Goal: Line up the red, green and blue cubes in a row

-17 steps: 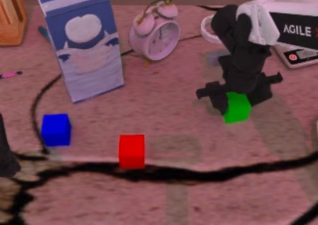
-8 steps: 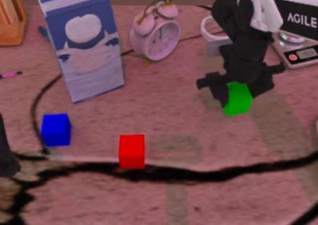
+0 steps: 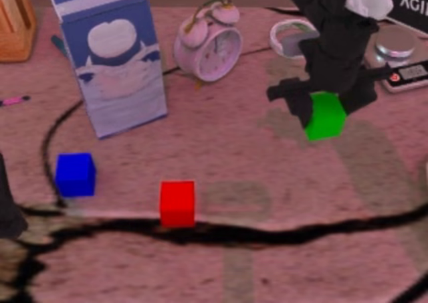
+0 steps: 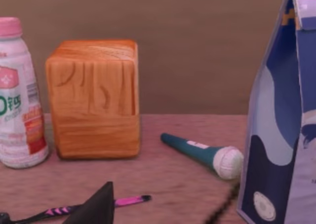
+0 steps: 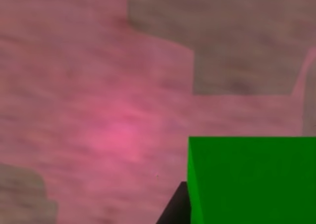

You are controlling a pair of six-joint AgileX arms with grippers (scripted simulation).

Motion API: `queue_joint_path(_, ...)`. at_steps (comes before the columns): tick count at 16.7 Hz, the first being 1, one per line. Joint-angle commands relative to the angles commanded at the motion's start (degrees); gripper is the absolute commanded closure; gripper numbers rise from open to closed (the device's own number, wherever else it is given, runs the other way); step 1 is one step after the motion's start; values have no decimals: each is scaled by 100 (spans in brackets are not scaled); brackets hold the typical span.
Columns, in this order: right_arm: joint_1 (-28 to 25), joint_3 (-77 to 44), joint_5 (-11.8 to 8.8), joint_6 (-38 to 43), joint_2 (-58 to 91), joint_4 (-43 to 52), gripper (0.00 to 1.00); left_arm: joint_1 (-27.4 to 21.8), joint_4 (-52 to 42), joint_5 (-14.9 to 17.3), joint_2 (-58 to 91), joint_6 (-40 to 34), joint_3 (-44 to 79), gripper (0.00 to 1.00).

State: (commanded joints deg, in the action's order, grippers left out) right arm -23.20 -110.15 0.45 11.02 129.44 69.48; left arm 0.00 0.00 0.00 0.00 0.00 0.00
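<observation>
My right gripper [image 3: 324, 101] is shut on the green cube [image 3: 326, 118] and holds it above the table at the right, its shadow on the cloth below. In the right wrist view the green cube [image 5: 252, 179] fills the corner, with one dark finger [image 5: 175, 210] against its side. The red cube [image 3: 177, 203] rests near the table's middle front, beside a black line. The blue cube [image 3: 75, 174] sits to its left. My left arm [image 3: 5, 206] is parked at the left edge; only one dark fingertip [image 4: 96, 206] shows in its wrist view.
A tall blue-and-white carton [image 3: 110, 65] stands behind the blue cube, with a pink alarm clock [image 3: 208, 43] to its right. A scale [image 3: 401, 65] and a white cup [image 3: 294, 39] lie at the back right. A wooden block [image 4: 94, 99], bottle [image 4: 17, 93] and microphone [image 4: 205, 155] sit at the back left.
My right gripper has risen with the green cube, which has shifted slightly toward the back and right in the top view. The red and blue cubes have stayed put.
</observation>
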Motion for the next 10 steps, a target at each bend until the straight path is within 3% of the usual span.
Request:
queue_joint_path(4,-229,25,5,374,-73,6,100,0,0,0,0,0,0,0)
queue_joint_path(10,-1242,272,29,1976,-321,110,100,0,0,0,0,0,0,0)
